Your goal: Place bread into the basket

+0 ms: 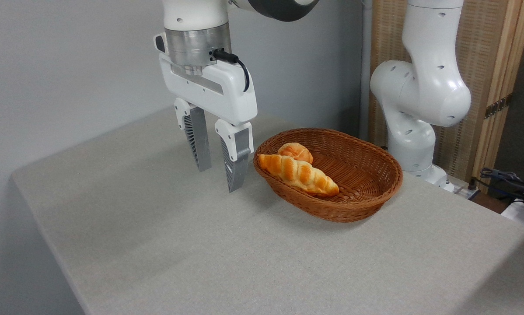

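— How do the jaws stand?

— The gripper (pixel 220 177) points straight down with its jaws parted and nothing between them; grey worktop shows through the gap. The fingertips (pixel 235 186) hang well above the worktop (pixel 165 245), just left of the basket.

— Touching the basket?

— No, a narrow strip of worktop separates the nearer finger from the wicker rim.

— And the bread?

— The bread (pixel 298 174) lies inside the basket (pixel 367 192), along its near left side. Its blunt end rests up on the rim at the left, nearest the gripper, and the pointed end slopes down towards the basket floor at the right.

— Anything else in there?

— A small round bun (pixel 295 152), just behind the loaf and seemingly touching it, against the back left wall.

— Further out?

— The arm's white base (pixel 419 100) stands behind the basket at the right, before a wooden panel (pixel 494 65). Some cables (pixel 507 179) lie off the worktop's right edge.
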{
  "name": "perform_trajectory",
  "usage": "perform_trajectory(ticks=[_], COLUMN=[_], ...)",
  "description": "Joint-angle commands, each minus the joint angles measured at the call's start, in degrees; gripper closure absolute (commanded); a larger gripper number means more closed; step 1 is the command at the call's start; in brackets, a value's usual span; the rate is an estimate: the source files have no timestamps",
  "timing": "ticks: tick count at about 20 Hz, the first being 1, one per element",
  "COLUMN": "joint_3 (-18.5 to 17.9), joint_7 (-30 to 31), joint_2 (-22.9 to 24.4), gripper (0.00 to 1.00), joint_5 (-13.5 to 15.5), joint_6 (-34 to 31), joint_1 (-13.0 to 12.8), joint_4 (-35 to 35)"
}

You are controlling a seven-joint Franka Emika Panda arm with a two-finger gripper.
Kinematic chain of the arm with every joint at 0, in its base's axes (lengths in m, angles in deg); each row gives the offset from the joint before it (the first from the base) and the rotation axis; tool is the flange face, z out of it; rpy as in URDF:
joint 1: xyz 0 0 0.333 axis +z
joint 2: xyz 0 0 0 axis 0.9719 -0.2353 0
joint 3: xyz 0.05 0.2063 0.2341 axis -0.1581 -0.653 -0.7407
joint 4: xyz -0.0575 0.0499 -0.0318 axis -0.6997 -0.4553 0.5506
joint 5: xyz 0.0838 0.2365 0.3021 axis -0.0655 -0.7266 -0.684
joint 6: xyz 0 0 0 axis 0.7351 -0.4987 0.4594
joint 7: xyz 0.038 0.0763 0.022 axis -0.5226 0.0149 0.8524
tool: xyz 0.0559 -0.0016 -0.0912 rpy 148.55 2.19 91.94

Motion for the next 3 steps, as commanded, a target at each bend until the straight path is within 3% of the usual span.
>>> perform_trajectory(ticks=[1, 3], joint_3=[-0.31, -0.66], joint_7=[1.17, 1.26], joint_2=[-0.80, -0.80], gripper=[0.00, 0.00], joint_5=[0.91, 1.87], joint_6=[0.33, 0.33], joint_1=[-0.25, -0.25], joint_4=[-1.12, -1.12])
